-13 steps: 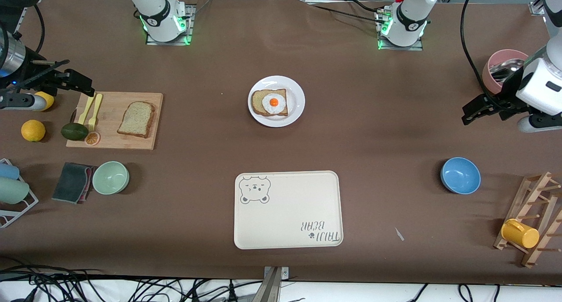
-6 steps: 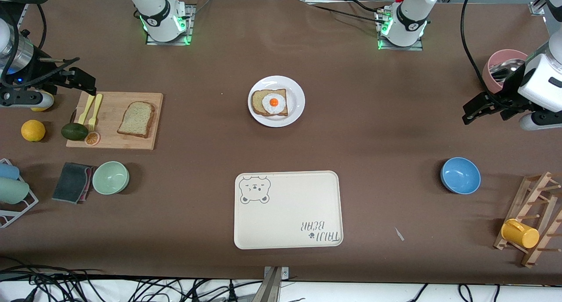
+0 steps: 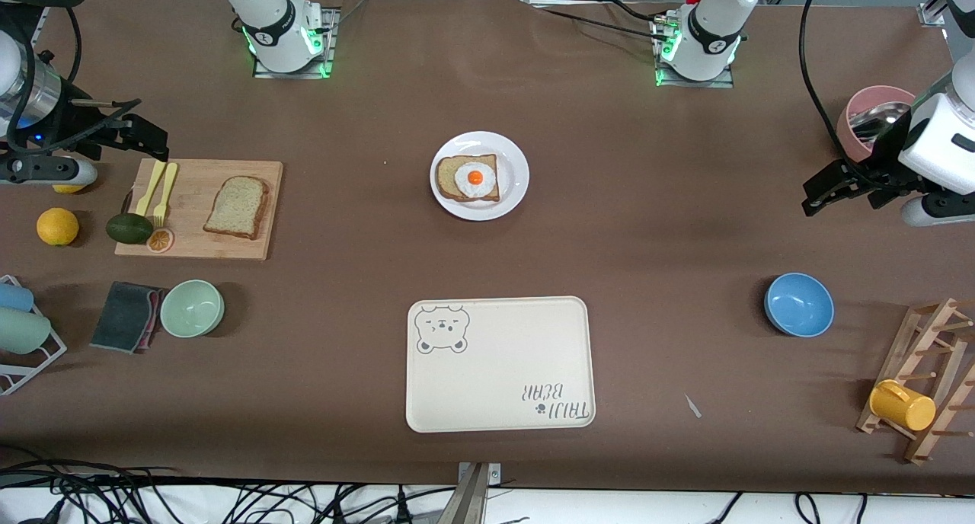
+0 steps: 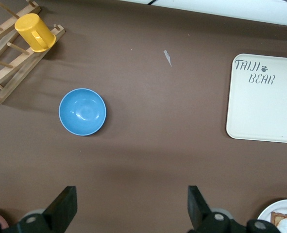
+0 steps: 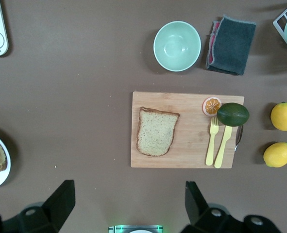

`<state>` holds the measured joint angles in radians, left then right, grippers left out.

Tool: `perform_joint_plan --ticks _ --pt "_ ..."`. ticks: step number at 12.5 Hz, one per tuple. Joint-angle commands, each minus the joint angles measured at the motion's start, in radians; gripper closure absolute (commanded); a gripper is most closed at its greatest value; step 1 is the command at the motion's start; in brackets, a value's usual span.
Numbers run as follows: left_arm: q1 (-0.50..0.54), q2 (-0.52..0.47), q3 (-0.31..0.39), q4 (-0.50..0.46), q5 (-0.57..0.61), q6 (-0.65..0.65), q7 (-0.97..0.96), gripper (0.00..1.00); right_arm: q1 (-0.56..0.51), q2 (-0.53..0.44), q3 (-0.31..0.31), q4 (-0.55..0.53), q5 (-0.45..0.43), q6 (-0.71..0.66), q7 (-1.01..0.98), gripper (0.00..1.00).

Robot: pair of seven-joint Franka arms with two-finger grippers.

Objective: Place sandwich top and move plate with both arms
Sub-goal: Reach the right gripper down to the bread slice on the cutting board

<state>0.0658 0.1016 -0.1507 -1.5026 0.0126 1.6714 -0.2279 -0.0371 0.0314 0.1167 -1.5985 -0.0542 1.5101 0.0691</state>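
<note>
Right gripper [image 3: 148, 132] near cutting board [image 3: 194, 242], jaws spread, left jaws [image 3: 826, 193] likewise, one sandwich top [image 3: 236, 206], one plate [image 3: 518, 162]

Table [image 3: 685, 166]: matt brown covering, smooth, faintly creased. Plate [image 3: 518, 175]: white, glossy, looks ceramic or hard plastic; cannot tell which. Sandwich top [image 3: 237, 207]: tan, speckled, porous crumb with darker crust. Cutting board [image 3: 198, 246]: pale wood, visible grain, satin finish. Tray [image 3: 495, 372]: cream, smooth, low sheen, plastic-like, printing at its 4 o'clock corner. Blue bowl [image 3: 798, 304]: smooth, slightly glossy. Green bowl [image 3: 191, 308]: smooth, semi-matt. Cloth [image 3: 126, 316]: dark grey, soft-napped fabric. Rack [image 3: 925, 356]: bare light wood.
</note>
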Motion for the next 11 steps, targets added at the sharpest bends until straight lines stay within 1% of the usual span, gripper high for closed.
perform_joint_plan --ticks 1,5,6,7,11 --pt "-0.003 0.012 0.002 0.028 -0.016 -0.016 0.002 0.00 -0.003 -0.019 0.001 -0.014 -0.007 -0.008 -0.009 0.00" --pt "-0.003 0.012 0.003 0.028 -0.017 -0.016 0.002 0.00 -0.003 -0.019 0.001 -0.017 -0.007 -0.021 -0.015 0.00" --pt "-0.003 0.012 0.003 0.028 -0.022 -0.016 0.002 0.00 -0.003 -0.021 0.001 -0.040 -0.009 -0.015 -0.020 0.00" --pt "-0.003 0.012 0.003 0.028 -0.023 -0.016 0.001 0.00 -0.001 -0.034 0.006 -0.072 -0.010 0.007 -0.018 0.00" --pt "-0.003 0.012 0.002 0.028 -0.023 -0.016 0.001 0.00 -0.003 -0.064 0.009 -0.246 -0.012 0.171 -0.018 0.00"
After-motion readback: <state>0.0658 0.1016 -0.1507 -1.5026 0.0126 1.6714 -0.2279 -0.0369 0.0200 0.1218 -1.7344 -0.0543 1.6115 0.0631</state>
